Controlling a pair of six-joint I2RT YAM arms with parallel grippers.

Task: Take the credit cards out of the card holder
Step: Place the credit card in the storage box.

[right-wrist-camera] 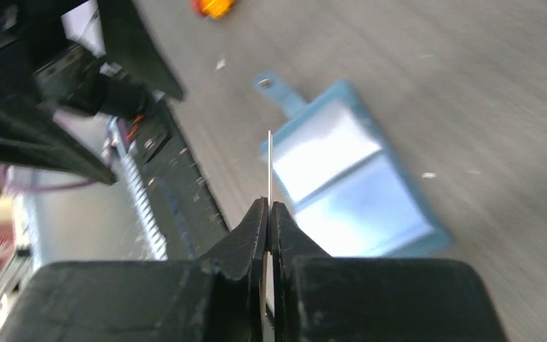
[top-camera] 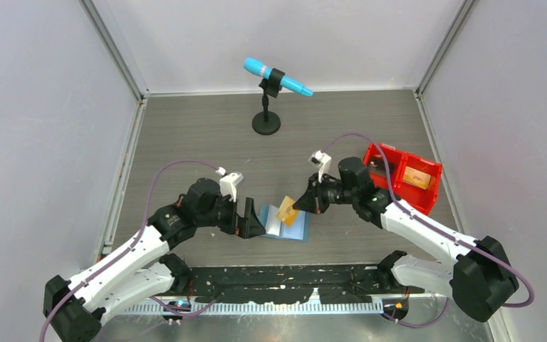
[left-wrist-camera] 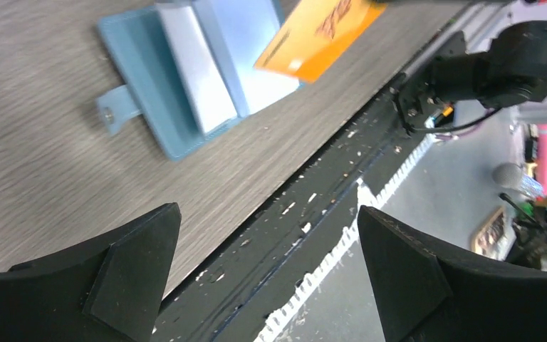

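— While the right tool [top-camera: 300, 205] is pinched tight on the orange card [top-camera: 287, 211], where does the card holder [top-camera: 295, 229] lie?

— Flat on the counter [top-camera: 206, 135], opened out, between the two arms and near the front edge. Its long axis runs left to right across the counter. The pale blue pockets face up, and its snap tab [right-wrist-camera: 274, 89] points toward the left arm.

— And which way does the card run?

— It hangs over the middle of the holder. From the right wrist it is only a thin line, seen edge-on, coming straight out from the pressed-together fingertips. Its long axis slants across the fingers, running from the back to the front left. Its far end is bare and sits in no pocket.

— Is it touching the holder?

— I cannot tell. From the left wrist it overlaps the pockets, with its printed orange face tilted toward that camera.

— What about the left tool [top-camera: 258, 224]?

— Spread wide, with nothing between its black fingers [left-wrist-camera: 135, 278]. It hovers above the counter, just beside the holder's left end.

— Anything else on the counter?

— A red bin [top-camera: 419, 159] well off to the right, with a flat tan thing in one compartment. At the back, a blue microphone [top-camera: 278, 77] on a stand.
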